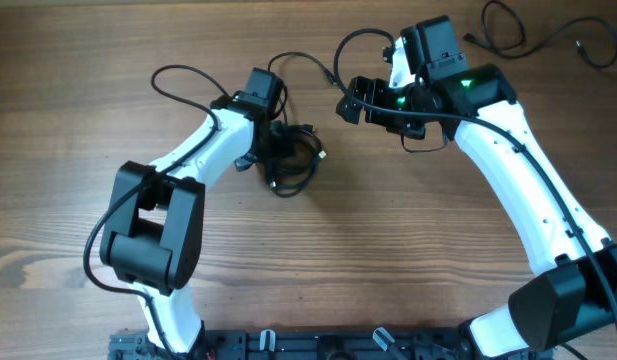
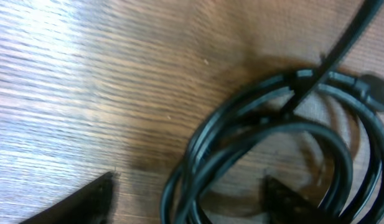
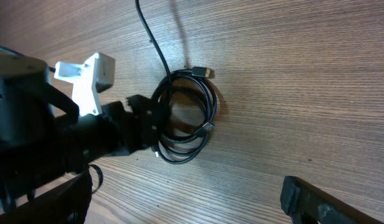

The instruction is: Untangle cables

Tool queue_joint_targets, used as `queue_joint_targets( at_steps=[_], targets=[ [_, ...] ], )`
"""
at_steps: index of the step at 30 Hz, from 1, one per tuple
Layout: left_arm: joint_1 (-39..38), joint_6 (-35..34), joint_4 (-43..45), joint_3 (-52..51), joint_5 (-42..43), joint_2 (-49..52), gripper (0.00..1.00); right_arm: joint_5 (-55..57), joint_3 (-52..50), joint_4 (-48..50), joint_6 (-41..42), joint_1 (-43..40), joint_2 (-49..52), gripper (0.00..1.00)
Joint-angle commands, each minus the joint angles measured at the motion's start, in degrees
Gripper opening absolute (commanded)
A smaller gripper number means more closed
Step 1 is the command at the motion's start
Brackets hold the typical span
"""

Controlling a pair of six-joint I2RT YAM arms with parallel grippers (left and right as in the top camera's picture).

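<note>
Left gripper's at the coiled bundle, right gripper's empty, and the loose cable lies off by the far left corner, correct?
Not quite. The loose cable lies by the far right corner, beyond the right arm, as the overhead view shows. The left gripper is at the coiled bundle, and the right gripper is empty.

Cables (image 2: 266, 124) sat coiled on the table (image 2: 86, 74), partly between the left gripper (image 2: 188, 202) fingers (image 2: 86, 199), nearer the right-hand one. Right gripper (image 1: 346, 103) hung well apart, coil ahead of its fingertips.
</note>
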Motion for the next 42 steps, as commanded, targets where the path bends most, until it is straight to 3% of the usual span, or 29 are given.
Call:
queue_joint_targets(
  at_steps=[1, 3, 4, 5, 7, 17, 21, 27, 29, 30, 31, 33, 39, 42],
  targets=[
    [-0.4, 0.5, -0.2, -1.0, -0.7, 0.6, 0.84, 0.8, -0.2, 0.2, 0.3, 0.1, -0.2, 1.0],
    [-0.4, 0.5, 0.5, -1.0, -0.5, 0.6, 0.78, 0.8, -0.2, 0.2, 0.3, 0.1, -0.2, 1.0],
    [-0.4, 0.4, 0.7, -1.0, 0.2, 0.6, 0.82, 0.8, -0.2, 0.2, 0.3, 0.1, -0.2, 1.0],
    [-0.4, 0.3, 0.7, -1.0, 0.8, 0.6, 0.95, 0.8, -0.2, 0.2, 0.3, 0.1, -0.2, 1.0],
    [-0.4, 0.3, 0.3, -1.0, 0.8, 0.6, 1.0, 0.8, -0.2, 0.2, 0.3, 0.1, -0.2, 1.0],
    [0.5, 0.5, 2.6, -1.0, -1.5, 0.6, 1.0, 0.8, -0.2, 0.2, 0.3, 0.1, -0.2, 1.0],
    [0.5, 0.5, 2.9, -1.0, -1.2, 0.6, 0.88, 0.8, -0.2, 0.2, 0.3, 0.1, -0.2, 1.0],
    [0.5, 2.0, 5.4, -1.0, -1.2, 0.6, 0.93, 0.8, -0.2, 0.2, 0.3, 0.1, -0.2, 1.0],
    [0.5, 2.0, 5.4, -1.0, -1.2, 0.6, 0.82, 0.8, -0.2, 0.2, 0.3, 0.1, -0.2, 1.0],
    [0.5, 2.0, 5.4, -1.0, -1.2, 0.6, 0.67, 0.8, -0.2, 0.2, 0.3, 0.1, -0.2, 1.0],
    [0.5, 2.0, 5.4, -1.0, -1.2, 0.6, 0.62, 0.8, -0.2, 0.2, 0.3, 0.1, -0.2, 1.0],
    [0.5, 2.0, 5.4, -1.0, -0.7, 0.6, 0.6, 0.8, -0.2, 0.2, 0.3, 0.1, -0.2, 1.0],
    [0.5, 2.0, 5.4, -1.0, 0.2, 0.6, 0.37, 0.8, -0.2, 0.2, 0.3, 0.1, -0.2, 1.0],
    [0.5, 2.0, 5.2, -1.0, 0.2, 0.6, 0.3, 0.8, -0.2, 0.2, 0.3, 0.1, -0.2, 0.99]
  ],
)
